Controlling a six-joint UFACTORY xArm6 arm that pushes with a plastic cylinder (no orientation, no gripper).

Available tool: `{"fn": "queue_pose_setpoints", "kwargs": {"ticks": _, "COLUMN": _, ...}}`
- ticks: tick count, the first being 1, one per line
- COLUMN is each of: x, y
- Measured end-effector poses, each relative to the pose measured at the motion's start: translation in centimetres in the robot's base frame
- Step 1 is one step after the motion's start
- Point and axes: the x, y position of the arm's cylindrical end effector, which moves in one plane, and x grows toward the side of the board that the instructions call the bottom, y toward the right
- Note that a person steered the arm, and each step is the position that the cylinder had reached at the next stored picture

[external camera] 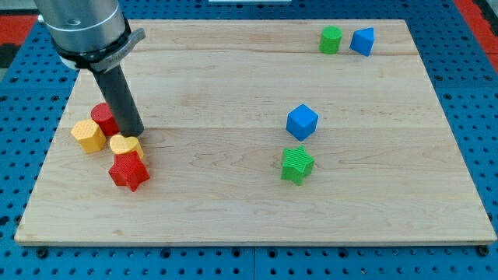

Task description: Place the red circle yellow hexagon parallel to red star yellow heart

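A wooden board (257,210) is seen lying on a blue pegboard, with 8 blocks on it. At the view's left, 4 of them are gathered in a tight cluster: the red circle (102,118), the yellow hexagon (88,135) just below and to its left, the yellow heart (124,145) to the right of the hexagon, and the red star (128,170) directly beneath the heart and touching it.

No claw is fitted to this arm, so no open or closed state can be given; the arm ends in a dark rod. My tip (134,134) is set down just above the yellow heart and just to the right of the red circle, seemingly touching or nearly touching both.

The other 4 blocks are well apart from the cluster: a blue cube (302,121) and a green star (296,164) near the board's middle, and a green cylinder (331,39) beside a blue block (362,41) at the view's top right.

The step in hand is judged to be the arranging of the 2 pairs. The star and heart form a nearly vertical line, while the circle and hexagon lie on a diagonal. The next move is thought to call for a short nudge to the circle or hexagon, so that their line matches the other, without the heart being disturbed.
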Motion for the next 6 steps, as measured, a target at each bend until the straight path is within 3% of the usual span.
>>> {"fn": "queue_pose_setpoints", "kwargs": {"ticks": 1, "x": 0.0, "y": -2.5}}
{"fn": "queue_pose_setpoints", "kwargs": {"ticks": 2, "x": 2.1, "y": -1.3}}
{"fn": "queue_pose_setpoints", "kwargs": {"ticks": 3, "x": 5.6, "y": 4.8}}
{"fn": "queue_pose_setpoints", "kwargs": {"ticks": 4, "x": 6.5, "y": 4.8}}
{"fn": "queue_pose_setpoints", "kwargs": {"ticks": 5, "x": 4.8, "y": -0.5}}
{"fn": "queue_pose_setpoints", "kwargs": {"ticks": 6, "x": 10.1, "y": 0.0}}
